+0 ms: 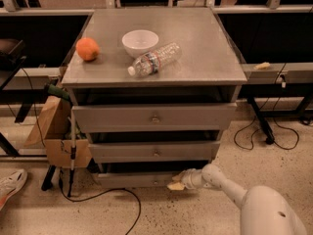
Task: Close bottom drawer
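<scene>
So, left to right on the counter (210, 38): orange (87, 48), bowl (140, 42), bottle (154, 59) lying on its side. Down low, the bottom drawer (134, 179) sticks out a little, its front well lit and its knob easy to spot. The end effector (176, 184) is at its front, right of centre; can't tell if it's spread or pressed together.

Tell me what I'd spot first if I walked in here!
Probably the bright orange on top of the grey cabinet, at the left, beside a white bowl and a plastic bottle lying on its side. Low down, the robot's white arm reaches in from the lower right, its gripper at the front of the bottom drawer.
</scene>
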Tool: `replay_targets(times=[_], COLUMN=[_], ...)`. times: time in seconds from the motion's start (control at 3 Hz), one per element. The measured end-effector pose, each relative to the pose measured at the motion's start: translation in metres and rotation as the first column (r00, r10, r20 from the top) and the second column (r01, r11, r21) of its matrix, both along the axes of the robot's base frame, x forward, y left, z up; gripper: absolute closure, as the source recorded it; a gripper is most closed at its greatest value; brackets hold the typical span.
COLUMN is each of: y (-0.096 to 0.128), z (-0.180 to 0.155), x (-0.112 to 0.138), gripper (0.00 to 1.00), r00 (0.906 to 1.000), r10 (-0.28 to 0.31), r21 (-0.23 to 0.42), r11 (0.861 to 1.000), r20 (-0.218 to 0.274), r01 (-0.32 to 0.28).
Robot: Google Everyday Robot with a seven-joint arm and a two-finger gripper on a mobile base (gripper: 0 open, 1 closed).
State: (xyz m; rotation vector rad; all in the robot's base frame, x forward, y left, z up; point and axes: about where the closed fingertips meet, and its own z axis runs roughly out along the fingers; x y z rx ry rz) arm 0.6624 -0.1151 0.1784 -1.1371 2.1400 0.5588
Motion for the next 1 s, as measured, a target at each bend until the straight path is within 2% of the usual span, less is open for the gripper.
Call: replay_targets(times=[0.33,1.0], y=[0.0027,-0.006], z=[0.0,0.0015], x=[-0.014,-0.0167], gripper=[0.0,0.0], r00=[1.0,0.9999], r10=[0.0,-0.008], r21=[0.002,0.012], r11=[1.0,1.0], r20=[0.0,0.007], r01=[0.0,0.008])
